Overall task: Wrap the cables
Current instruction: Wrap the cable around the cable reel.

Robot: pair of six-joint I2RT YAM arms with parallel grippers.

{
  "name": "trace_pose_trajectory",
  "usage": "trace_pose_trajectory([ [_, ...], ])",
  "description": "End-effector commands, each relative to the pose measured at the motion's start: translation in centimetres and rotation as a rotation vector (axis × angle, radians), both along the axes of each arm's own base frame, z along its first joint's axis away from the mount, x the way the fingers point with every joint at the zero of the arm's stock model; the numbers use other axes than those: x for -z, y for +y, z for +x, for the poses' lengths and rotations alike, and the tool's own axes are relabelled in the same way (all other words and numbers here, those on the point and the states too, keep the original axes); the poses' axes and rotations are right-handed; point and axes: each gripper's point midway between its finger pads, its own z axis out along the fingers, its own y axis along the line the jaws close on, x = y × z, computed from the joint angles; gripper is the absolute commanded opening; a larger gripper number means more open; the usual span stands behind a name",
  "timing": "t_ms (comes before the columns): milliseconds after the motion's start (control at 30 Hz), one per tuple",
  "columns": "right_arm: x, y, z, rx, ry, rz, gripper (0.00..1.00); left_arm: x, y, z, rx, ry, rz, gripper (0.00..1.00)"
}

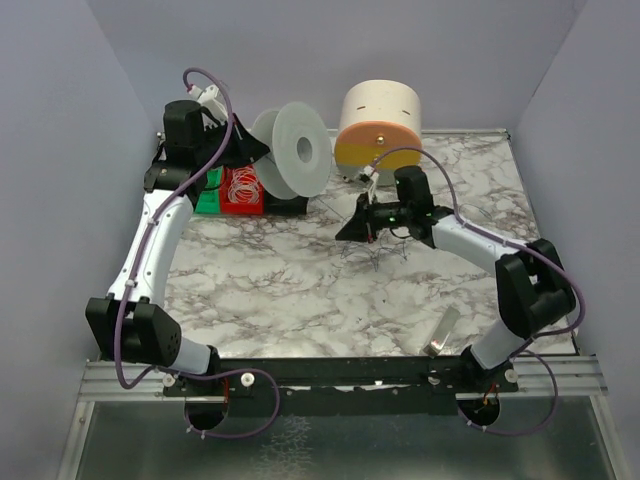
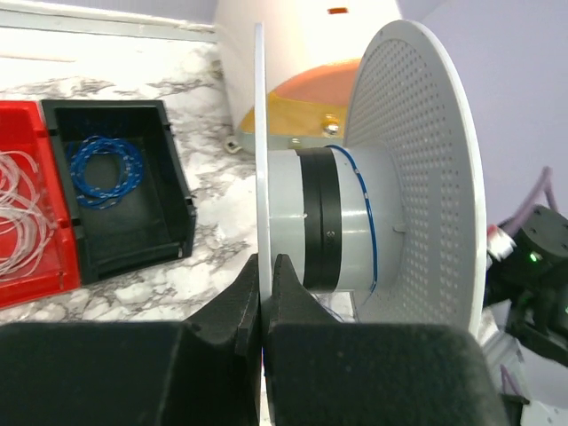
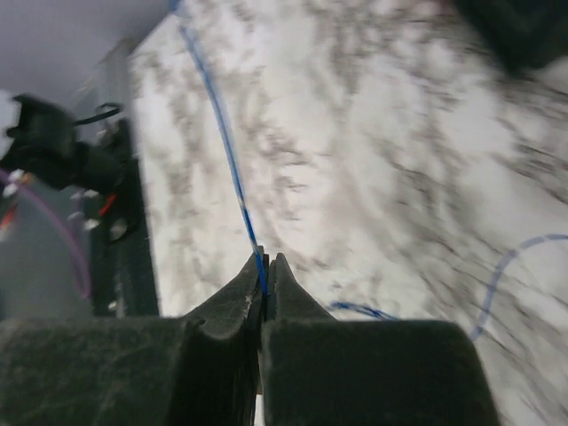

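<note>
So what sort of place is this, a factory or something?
Probably a robotics lab test cell: a left arm and right arm bolted at the edge of a marble-pattern table, plain walls boxing it in, and a spool and bins of wire coils as practice props.

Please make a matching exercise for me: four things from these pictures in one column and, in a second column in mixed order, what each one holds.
Things:
1. left gripper
2. right gripper
3. red bin
4. black bin

Holds:
a. blue coil
b. spool flange
c. white coils
d. blue wire

Pairs: 1-b, 2-d, 3-c, 4-a.
</note>
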Motion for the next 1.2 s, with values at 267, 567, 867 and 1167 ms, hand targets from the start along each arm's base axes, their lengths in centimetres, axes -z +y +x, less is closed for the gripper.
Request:
trace_pose_trajectory([
  [267,-4.4,-12.2,14.2,0.942,-0.311,-0.146,0.00,-3.4,-2.1,-4.9,0.245,-0.129,-0.053,0.00],
  [567,-9.4,-16.6,18.6,1.147,-0.381,-0.144,0.00,2.9,-1.8,-6.7,0.250,-0.050,0.194,0.00],
  [867,-15.1,-23.6,19.4,1.359,-0.507,-0.142,0.00,5.0,-1.5,-7.9,0.236,-0.049,0.399,0.00],
  [1167,-18.4,-27.7,19.2,1.442,-0.525,-0.098,0.00,5.7,-1.1,-8.8,0.235,-0.059,0.520,0.00],
])
